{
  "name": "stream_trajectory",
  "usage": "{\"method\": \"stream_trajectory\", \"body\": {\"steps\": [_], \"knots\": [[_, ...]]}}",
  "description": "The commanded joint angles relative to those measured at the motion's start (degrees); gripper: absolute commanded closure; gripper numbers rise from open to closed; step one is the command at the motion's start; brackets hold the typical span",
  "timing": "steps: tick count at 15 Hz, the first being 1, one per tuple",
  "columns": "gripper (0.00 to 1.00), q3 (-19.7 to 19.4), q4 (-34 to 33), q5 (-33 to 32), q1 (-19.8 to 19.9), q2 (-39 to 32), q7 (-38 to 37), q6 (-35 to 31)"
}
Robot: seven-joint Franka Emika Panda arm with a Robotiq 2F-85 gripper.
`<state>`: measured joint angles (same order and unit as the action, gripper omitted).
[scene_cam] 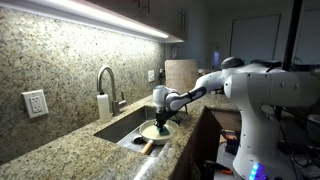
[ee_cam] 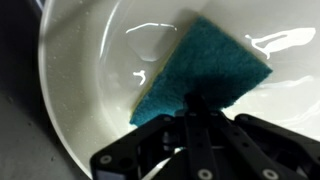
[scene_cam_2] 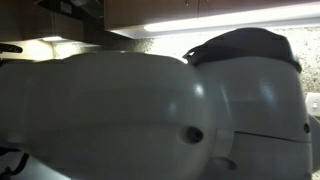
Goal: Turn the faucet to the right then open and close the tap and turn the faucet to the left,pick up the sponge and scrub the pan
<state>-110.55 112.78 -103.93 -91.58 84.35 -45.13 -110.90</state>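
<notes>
In the wrist view my gripper (ee_cam: 197, 100) is shut on the teal sponge (ee_cam: 205, 62) and holds it flat against the inside of the cream-white pan (ee_cam: 90, 90). A little water glistens on the pan's bottom. In an exterior view the gripper (scene_cam: 160, 117) reaches down onto the pan (scene_cam: 152, 131), whose tan handle points toward the counter's front edge. The silver gooseneck faucet (scene_cam: 106, 82) stands behind the sink (scene_cam: 125, 125), its spout turned aside over the counter.
A white soap bottle (scene_cam: 103, 106) stands beside the faucet. A granite backsplash with an outlet (scene_cam: 35, 103) runs behind. A wooden cutting board (scene_cam: 180, 73) leans at the counter's far end. The robot's body (scene_cam_2: 150, 110) fills an exterior view.
</notes>
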Motion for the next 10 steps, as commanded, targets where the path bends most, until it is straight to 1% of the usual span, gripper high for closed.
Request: {"method": "stream_trajectory", "body": {"steps": [1,5,10], "knots": [[1.00,0.0,3.6,-0.3,3.2,-0.3,-2.3,3.6],[1.00,0.4,2.4,0.4,2.2,0.0,-2.0,5.1],[1.00,-1.0,2.7,1.9,-2.1,0.0,-1.1,0.5]]}}
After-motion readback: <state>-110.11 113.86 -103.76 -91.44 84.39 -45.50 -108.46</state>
